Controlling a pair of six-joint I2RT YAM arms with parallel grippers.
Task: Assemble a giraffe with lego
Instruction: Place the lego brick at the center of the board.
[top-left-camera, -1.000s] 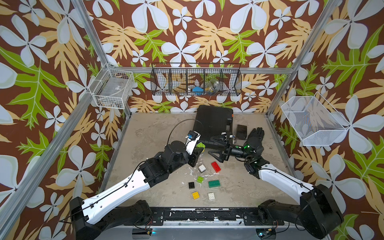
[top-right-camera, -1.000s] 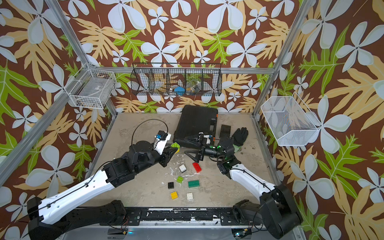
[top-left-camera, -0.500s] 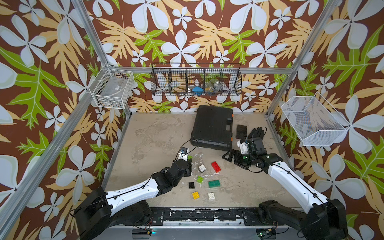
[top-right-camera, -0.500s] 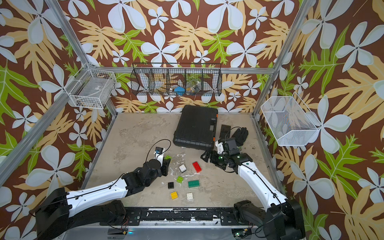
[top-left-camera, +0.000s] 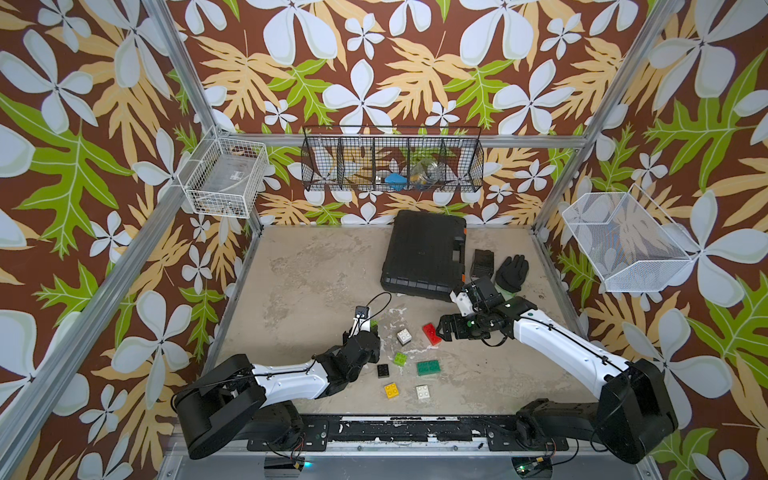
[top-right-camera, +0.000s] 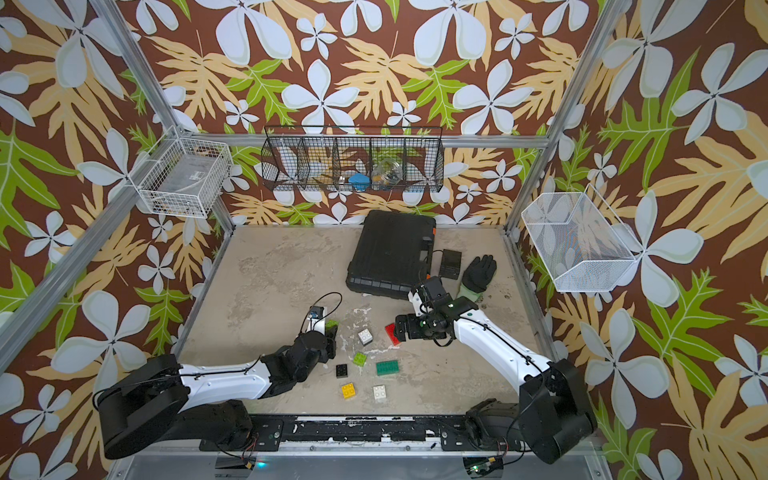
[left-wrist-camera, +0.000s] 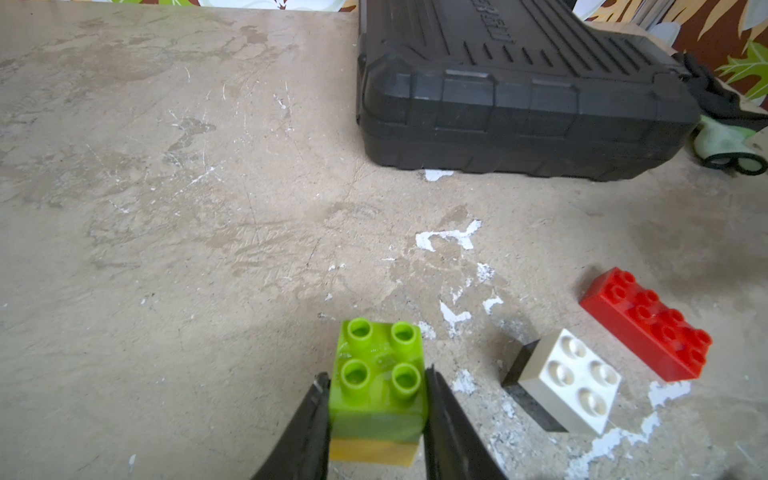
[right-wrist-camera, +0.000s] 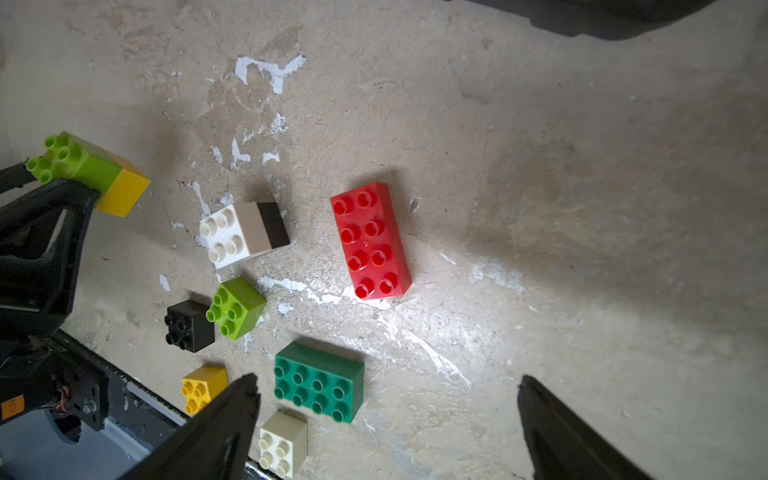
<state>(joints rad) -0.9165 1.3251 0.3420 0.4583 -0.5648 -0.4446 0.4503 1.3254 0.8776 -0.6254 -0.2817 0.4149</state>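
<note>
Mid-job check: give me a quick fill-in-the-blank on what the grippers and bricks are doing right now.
The left gripper is shut on a lime brick stacked on a ____ one.
The right gripper has its jaws ____ and holds nothing.
The white brick beside the red brick is joined to a ____ one.
Missing words: yellow; open; black.
</note>
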